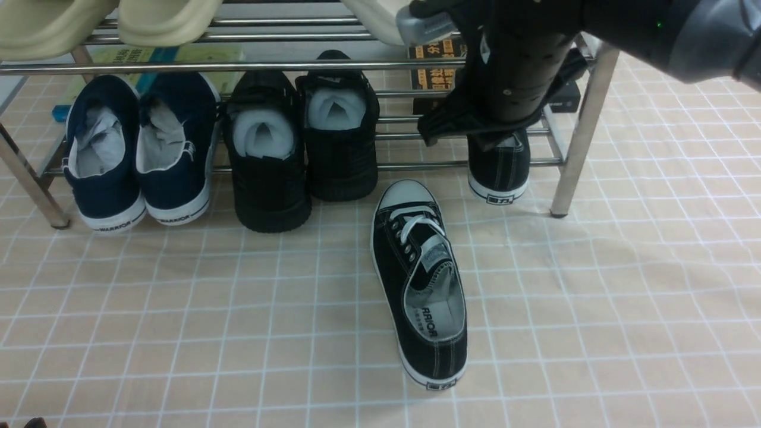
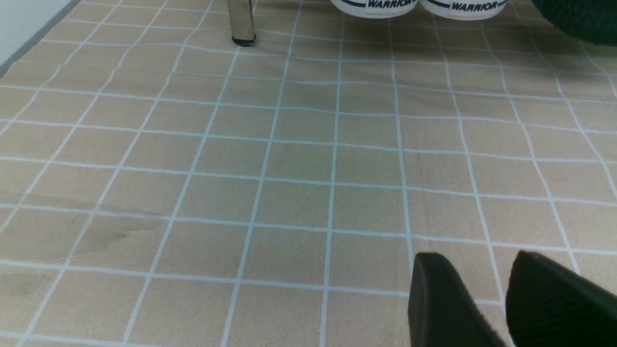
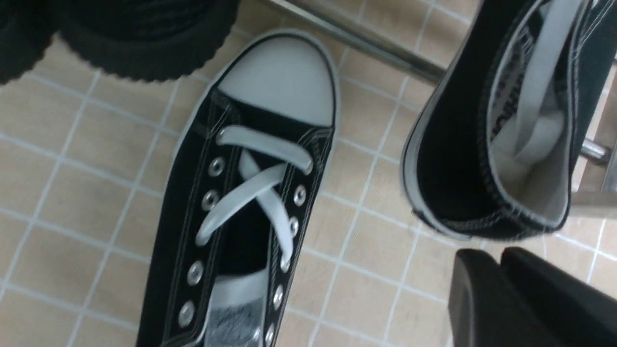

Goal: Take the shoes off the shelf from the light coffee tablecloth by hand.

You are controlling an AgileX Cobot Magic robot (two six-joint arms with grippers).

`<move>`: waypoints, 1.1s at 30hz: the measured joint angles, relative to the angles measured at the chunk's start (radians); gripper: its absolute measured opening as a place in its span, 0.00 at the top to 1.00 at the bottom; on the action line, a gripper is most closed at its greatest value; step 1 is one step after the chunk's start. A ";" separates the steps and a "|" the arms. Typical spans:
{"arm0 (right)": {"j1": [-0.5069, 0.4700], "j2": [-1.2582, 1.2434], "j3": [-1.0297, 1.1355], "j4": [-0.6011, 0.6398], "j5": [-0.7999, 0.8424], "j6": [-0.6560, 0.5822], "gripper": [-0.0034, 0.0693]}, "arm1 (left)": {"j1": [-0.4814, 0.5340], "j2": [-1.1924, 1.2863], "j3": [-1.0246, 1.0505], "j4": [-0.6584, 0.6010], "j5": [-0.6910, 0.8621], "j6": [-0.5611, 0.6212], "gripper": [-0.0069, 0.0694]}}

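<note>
Nearest, the left gripper [image 2: 487,284] hangs over the light coffee tablecloth [image 1: 594,309] with its fingers slightly apart, one black sneaker [image 1: 416,279] lies on that cloth before the shelf [image 1: 585,125], and the other sneaker [image 1: 498,169] sits on the lower tier, heel outward, with the right gripper [image 3: 501,270] just beside it, and I cannot tell whether its fingers are apart.

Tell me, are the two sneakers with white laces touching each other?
Apart. The right wrist view shows bare cloth between the sneaker on the cloth and the sneaker on the shelf.
</note>
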 joint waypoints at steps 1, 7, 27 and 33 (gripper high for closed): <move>-0.008 0.009 0.000 0.000 -0.015 0.000 0.75 | 0.000 0.000 0.000 0.001 0.000 0.000 0.59; -0.053 0.071 0.000 -0.002 -0.111 -0.002 0.49 | 0.000 0.000 0.000 0.001 0.000 0.000 0.59; -0.069 0.150 -0.188 0.154 0.094 -0.213 0.95 | 0.000 0.000 0.000 0.003 0.001 0.000 0.59; -0.061 0.031 -0.158 0.288 0.106 -0.234 0.95 | 0.000 0.000 0.000 0.004 0.001 0.000 0.59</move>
